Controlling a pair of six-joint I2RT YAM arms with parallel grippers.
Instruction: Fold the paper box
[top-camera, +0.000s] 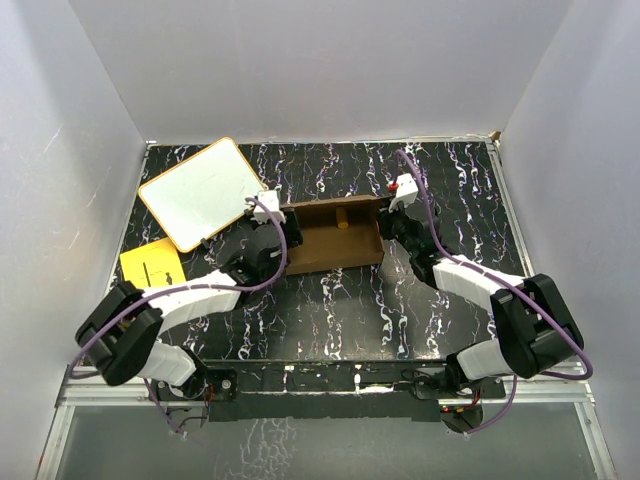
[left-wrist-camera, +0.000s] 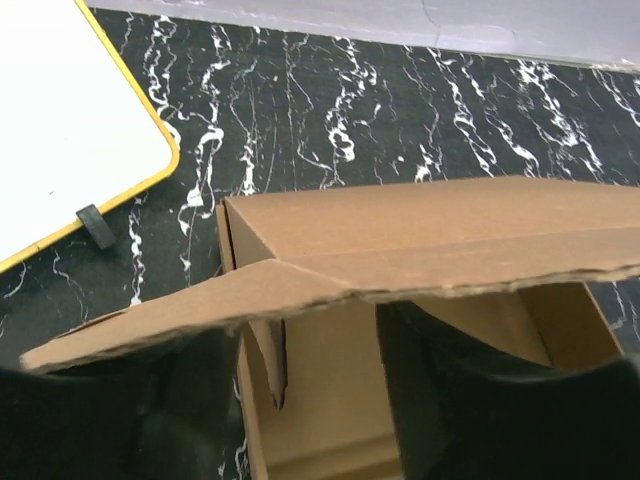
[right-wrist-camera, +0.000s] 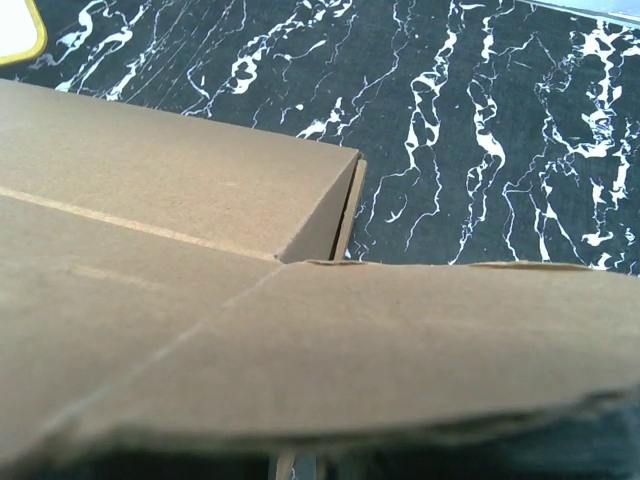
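Observation:
The paper box (top-camera: 335, 240) is a shallow brown cardboard box in the middle of the black marbled table, open at the top. My left gripper (top-camera: 283, 230) is at its left end. In the left wrist view its jaws (left-wrist-camera: 305, 345) stand open astride the box's left end wall, with a loose flap (left-wrist-camera: 300, 290) lying across the fingers. My right gripper (top-camera: 393, 222) is at the box's right end. In the right wrist view a cardboard flap (right-wrist-camera: 330, 350) covers nearly all of the fingers, and the gripper looks slightly open beneath that flap.
A white board with an orange rim (top-camera: 200, 190) lies at the back left, close to the box's left end, with a small black clip (left-wrist-camera: 95, 225) at its edge. A yellow sheet (top-camera: 150, 265) lies left of my left arm. White walls enclose the table.

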